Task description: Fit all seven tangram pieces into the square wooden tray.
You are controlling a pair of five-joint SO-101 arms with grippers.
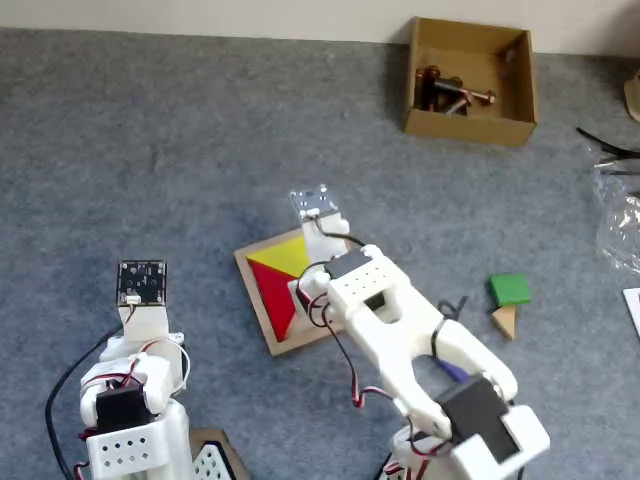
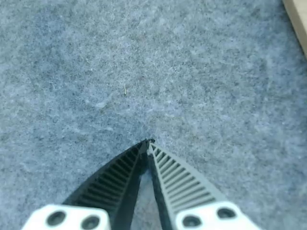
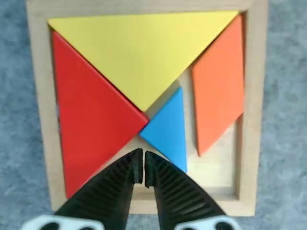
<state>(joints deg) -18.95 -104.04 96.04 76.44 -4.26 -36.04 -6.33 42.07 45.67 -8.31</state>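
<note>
The square wooden tray [image 3: 252, 120] holds a big yellow triangle [image 3: 144, 52], a big red triangle [image 3: 91, 129], a small blue triangle [image 3: 168, 132] and an orange parallelogram [image 3: 218, 86]. Bare wood shows below the orange piece. My right gripper [image 3: 144, 165] is shut and empty, hovering low over the tray by the blue triangle's tip. In the high view the right arm [image 1: 380, 310] covers much of the tray [image 1: 255, 300]. A green square [image 1: 509, 289] and a tan triangle [image 1: 506, 320] lie on the carpet to the right. My left gripper [image 2: 147, 143] is shut over bare carpet.
A cardboard box [image 1: 470, 80] with metal parts stands at the back right. A purple piece [image 1: 452, 370] peeks from under the right arm. Clear plastic [image 1: 620, 225] lies at the right edge. The tray's corner [image 2: 297, 19] shows in the left wrist view.
</note>
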